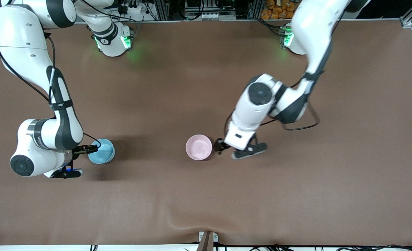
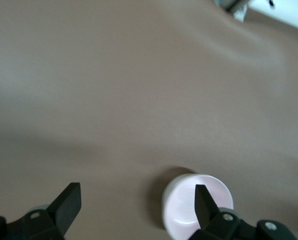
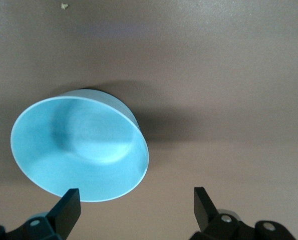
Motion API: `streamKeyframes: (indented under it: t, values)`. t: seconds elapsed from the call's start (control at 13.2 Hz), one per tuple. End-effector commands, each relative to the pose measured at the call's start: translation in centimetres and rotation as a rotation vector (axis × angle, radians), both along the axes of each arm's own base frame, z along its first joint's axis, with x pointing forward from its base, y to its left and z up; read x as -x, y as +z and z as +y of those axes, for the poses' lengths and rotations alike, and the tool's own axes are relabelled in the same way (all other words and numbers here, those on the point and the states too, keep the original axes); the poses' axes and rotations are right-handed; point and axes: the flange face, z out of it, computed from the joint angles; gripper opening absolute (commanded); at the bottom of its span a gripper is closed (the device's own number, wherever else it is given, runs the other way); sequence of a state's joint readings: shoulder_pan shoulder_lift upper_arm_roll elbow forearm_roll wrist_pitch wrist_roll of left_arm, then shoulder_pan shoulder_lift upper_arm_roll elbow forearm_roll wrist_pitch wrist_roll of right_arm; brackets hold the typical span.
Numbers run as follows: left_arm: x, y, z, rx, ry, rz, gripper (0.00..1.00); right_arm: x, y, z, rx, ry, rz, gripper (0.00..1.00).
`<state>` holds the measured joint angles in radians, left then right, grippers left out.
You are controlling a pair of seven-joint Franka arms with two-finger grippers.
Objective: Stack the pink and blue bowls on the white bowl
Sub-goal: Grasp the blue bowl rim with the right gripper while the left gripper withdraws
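Note:
The pale pink bowl (image 1: 199, 147) sits upright in the white bowl near the table's middle. My left gripper (image 1: 219, 145) is open right beside it, on the side toward the left arm's end. In the left wrist view the gripper (image 2: 136, 202) is empty, and one finger (image 2: 205, 206) lies over the pink bowl (image 2: 181, 207). The sky blue bowl (image 1: 101, 151) sits toward the right arm's end. My right gripper (image 1: 87, 150) is open at its rim. In the right wrist view the gripper (image 3: 136, 202) is empty, and the blue bowl (image 3: 78, 150) lies off to one finger's side. The white bowl is under the pink bowl.
The brown mat (image 1: 206, 202) covers the whole table and has a raised fold near a bracket (image 1: 207, 240) at the front edge. A small crumb (image 3: 64, 6) lies on the mat near the blue bowl.

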<state>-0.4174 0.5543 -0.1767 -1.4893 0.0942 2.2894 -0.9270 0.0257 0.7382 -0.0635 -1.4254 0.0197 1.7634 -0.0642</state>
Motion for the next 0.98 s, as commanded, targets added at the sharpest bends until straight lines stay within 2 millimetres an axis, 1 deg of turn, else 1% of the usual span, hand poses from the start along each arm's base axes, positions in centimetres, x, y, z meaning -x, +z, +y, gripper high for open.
streamKeyframes:
  t: [0.0,0.08,0.23,0.38,0.45,0.6,0.68,0.76,0.83,0.91]
  values:
    - [0.6,5.6,4.0,-0.065,-0.041,0.015,1.00,0.1,-1.0,-1.1,-0.012,-0.006,-0.009,1.00]
    - [0.5,7.1,5.5,-0.083,-0.050,0.021,1.00,-0.5,-1.1,-1.2,-0.013,0.013,-0.067,1.00]
    - [0.7,9.5,8.9,-0.133,-0.110,0.052,1.00,0.0,-2.1,-1.9,-0.027,0.041,-0.084,1.00]
    - [1.2,11.6,12.3,-0.185,-0.173,0.106,1.00,0.0,-2.1,-2.0,-0.030,0.036,-0.087,1.00]
    - [1.1,12.9,14.9,-0.203,-0.199,0.123,1.00,0.1,-2.3,-1.9,-0.034,0.035,-0.092,1.00]
    - [1.3,15.5,19.4,-0.232,-0.292,0.136,1.00,0.8,-3.7,-1.5,-0.055,0.015,-0.086,1.00]
    - [1.7,16.8,20.7,-0.239,-0.305,0.141,1.00,1.3,-4.4,-1.4,-0.059,0.009,-0.074,0.80]
    - [2.3,17.8,21.8,-0.246,-0.304,0.156,1.00,1.3,-4.5,-1.2,-0.065,0.000,-0.072,0.24]
    - [2.9,18.9,22.6,-0.252,-0.312,0.166,1.00,1.3,-4.4,-1.1,-0.080,-0.014,-0.073,0.00]
    - [3.5,20.0,23.3,-0.259,-0.325,0.169,1.00,1.2,-4.3,-0.9,-0.092,-0.027,-0.078,0.00]
